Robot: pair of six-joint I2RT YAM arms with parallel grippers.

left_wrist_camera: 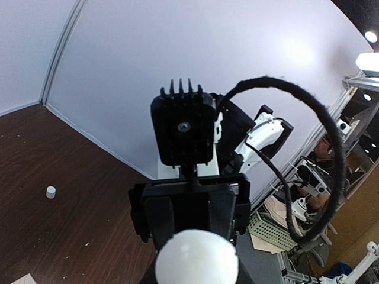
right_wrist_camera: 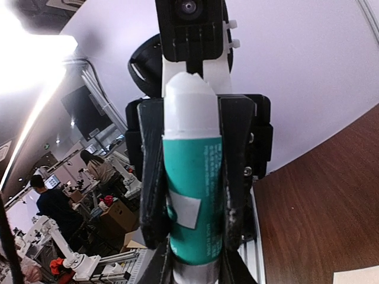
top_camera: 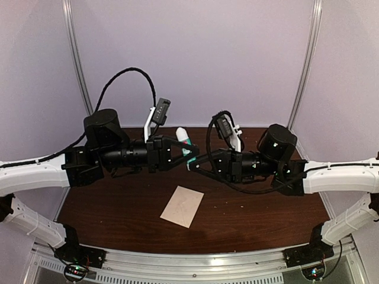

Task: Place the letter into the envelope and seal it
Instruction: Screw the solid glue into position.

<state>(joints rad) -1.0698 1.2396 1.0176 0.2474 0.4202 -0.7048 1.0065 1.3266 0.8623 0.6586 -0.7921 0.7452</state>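
Two grippers meet over the table (top_camera: 118, 213). Left gripper (top_camera: 185, 148) clamps glue stick (right_wrist_camera: 192, 177) mid-body, white tip bare. Right gripper (top_camera: 192, 164) flanks stick's base, closed on it. Envelope (top_camera: 182, 206) lies flat below stick, apart.

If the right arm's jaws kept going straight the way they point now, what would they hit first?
The glue stick, standing crosswise between them, clamped by the left gripper; they are already closed on it.
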